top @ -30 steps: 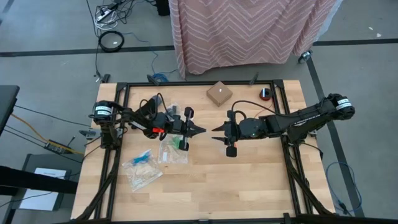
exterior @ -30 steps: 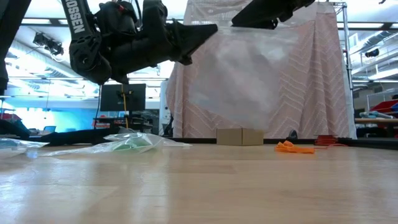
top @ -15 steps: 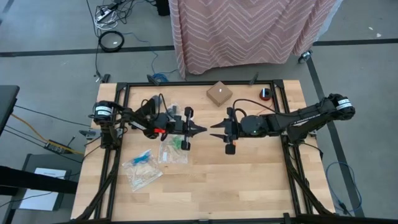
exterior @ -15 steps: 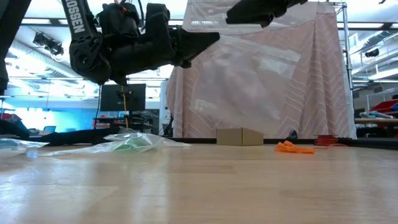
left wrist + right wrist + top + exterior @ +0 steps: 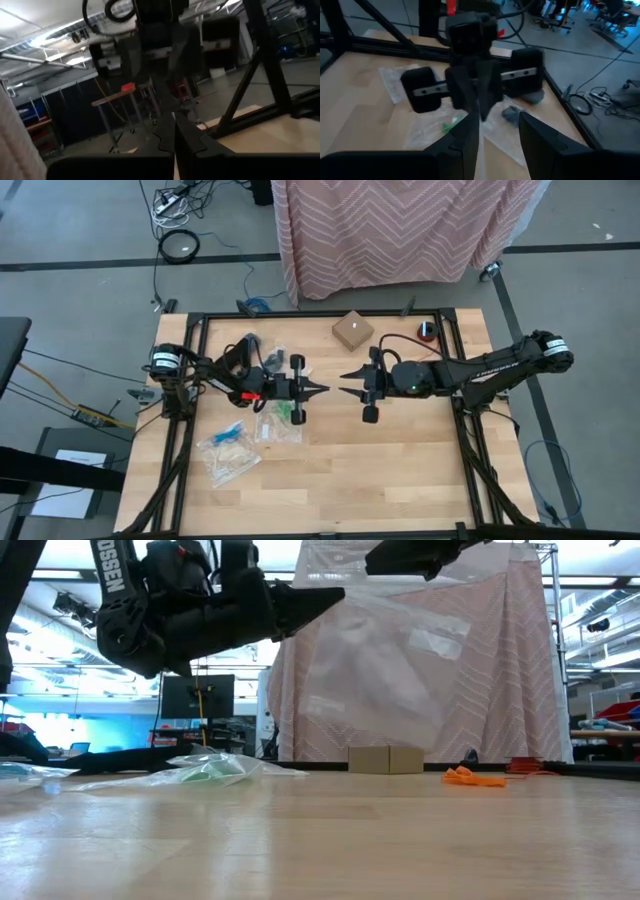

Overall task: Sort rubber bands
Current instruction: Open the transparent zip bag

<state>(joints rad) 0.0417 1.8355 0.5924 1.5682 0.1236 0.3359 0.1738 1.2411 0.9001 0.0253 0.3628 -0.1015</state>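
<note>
Nearest the front edge, on the left of the worktop [image 5: 400, 470], lies a flat clear zip bag [image 5: 228, 452] with a few blue rubber bands [image 5: 232, 430] showing at its far end. Just behind it is a second clear bag [image 5: 278, 423] with green rubber bands [image 5: 288, 412] inside it; the right wrist view also shows a small dark clump in a third clear bag farther back, too blurred to name. Above these, over the middle of the worktop, the two hands meet tip to tip and well clear of the wood. The left hand [image 5: 318, 389] reaches in from the left with its fingers closed to a single point, pinching the top edge of a fourth, hanging clear bag [image 5: 390, 670], which droops below the hands without touching the worktop. The right hand [image 5: 347, 377] comes in from the right at the same height, just beside the left one; its fingers [image 5: 465, 140] stand apart with a plain gap between them, up at the bag's top edge, and whether they touch the plastic cannot be told. Farther back, near the far edge, sits a small cardboard box [image 5: 352, 330], and to its right a little heap of orange rubber bands [image 5: 470, 777] lies loose on the wood. Behind the worktop hangs a pink zigzag-patterned cloth [image 5: 400, 230].
</note>
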